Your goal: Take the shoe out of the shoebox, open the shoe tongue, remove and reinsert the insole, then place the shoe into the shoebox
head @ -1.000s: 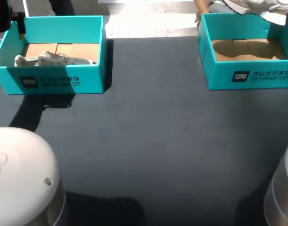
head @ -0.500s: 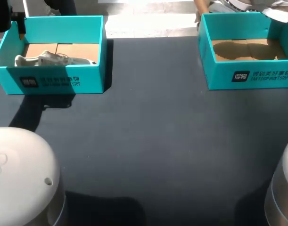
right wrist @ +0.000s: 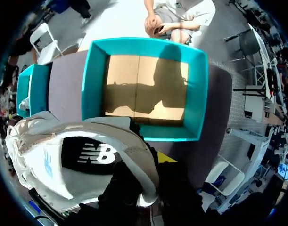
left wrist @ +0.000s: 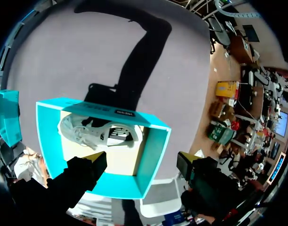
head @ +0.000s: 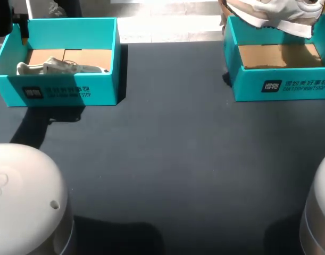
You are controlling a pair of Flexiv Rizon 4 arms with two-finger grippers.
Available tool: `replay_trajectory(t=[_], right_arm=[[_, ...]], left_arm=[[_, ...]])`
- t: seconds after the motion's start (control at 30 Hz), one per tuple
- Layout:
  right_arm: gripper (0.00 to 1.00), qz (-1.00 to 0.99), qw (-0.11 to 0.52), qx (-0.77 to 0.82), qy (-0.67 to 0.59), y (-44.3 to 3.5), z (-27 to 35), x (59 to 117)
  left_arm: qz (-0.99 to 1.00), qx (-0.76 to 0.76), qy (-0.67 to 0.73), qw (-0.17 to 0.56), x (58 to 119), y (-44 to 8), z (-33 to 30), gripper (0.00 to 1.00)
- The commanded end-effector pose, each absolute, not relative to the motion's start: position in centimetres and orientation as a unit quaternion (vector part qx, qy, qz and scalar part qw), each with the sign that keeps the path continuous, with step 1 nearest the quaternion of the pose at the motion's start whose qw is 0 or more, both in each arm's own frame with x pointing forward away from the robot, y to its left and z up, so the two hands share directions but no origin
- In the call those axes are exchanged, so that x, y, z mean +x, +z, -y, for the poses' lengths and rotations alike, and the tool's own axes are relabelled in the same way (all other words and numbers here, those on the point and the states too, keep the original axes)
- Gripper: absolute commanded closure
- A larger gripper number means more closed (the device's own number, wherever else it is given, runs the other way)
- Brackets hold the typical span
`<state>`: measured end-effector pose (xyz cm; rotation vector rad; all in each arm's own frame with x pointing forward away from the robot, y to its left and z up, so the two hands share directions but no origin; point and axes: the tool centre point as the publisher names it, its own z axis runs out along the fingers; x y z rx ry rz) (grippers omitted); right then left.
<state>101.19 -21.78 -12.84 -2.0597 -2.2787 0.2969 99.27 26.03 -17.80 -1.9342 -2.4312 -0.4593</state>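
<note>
Two teal shoeboxes stand at the table's far side. The left shoebox holds a pale grey shoe lying on its side. My left gripper hovers open above that box, with nothing between its fingers. The right shoebox shows only its bare cardboard floor. A white shoe with a dark inside hangs above the right box. My right gripper is shut on that shoe's collar.
The dark table top stretches between the boxes and the near edge. The white arm housings sit at the near left and near right corners. In the right wrist view the left box shows off to the side.
The white shoe has come further into the head view above the right box. The shadow that lay on that box's floor has shifted. The left box and its shoe have not moved.
</note>
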Motion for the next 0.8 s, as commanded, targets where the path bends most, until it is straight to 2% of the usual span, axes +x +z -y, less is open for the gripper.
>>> replay_trajectory(t=[0.03,0.47,0.6,0.8], right_arm=[[1.0,0.749,-0.069,-0.658,0.016,-11.8,20.7,94.5],[1.0,0.769,-0.036,-0.637,0.024,-12.8,16.7,85.5],[1.0,0.779,-0.063,-0.623,0.03,-13.7,15.0,82.9],[1.0,0.772,-0.051,-0.632,0.033,-14.8,13.0,80.2]], left_arm=[[0.774,-0.616,-0.148,0.0,99.2,-17.8,-26.1,0.0],[0.774,-0.616,-0.148,0.0,99.2,-17.8,-26.1,0.0],[0.774,-0.616,-0.148,0.0,99.2,-17.8,-26.1,0.0],[0.774,-0.616,-0.148,0.0,99.2,-17.8,-26.1,0.0]])
